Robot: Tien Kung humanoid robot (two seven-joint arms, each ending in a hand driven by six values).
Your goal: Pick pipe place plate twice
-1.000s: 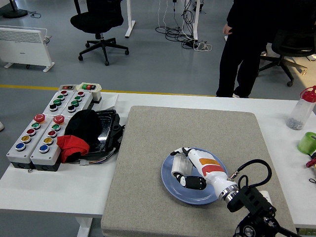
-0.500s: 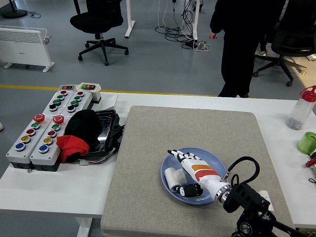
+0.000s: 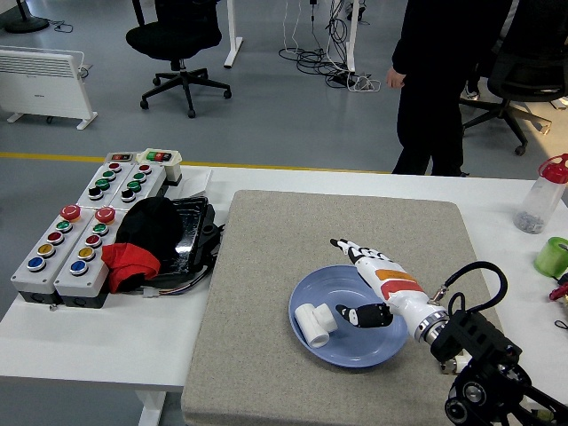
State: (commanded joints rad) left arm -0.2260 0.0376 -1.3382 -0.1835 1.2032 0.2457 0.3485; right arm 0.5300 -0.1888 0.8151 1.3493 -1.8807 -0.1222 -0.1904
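- My right hand point(image 3: 373, 280) had let go; its fingers were spread and held nothing.
- It had lifted off toward the far-right rim of the blue plate point(image 3: 306, 342).
- The white pipe point(image 3: 313, 323) lay on the plate, just left of my thumb and apart from it.
- I judged one placement done, with another pick probably still owed.

Showing bright, even overhead lighting; casting soft shadows on the counter point(image 3: 71, 333); staying sharp, without glare or blur.
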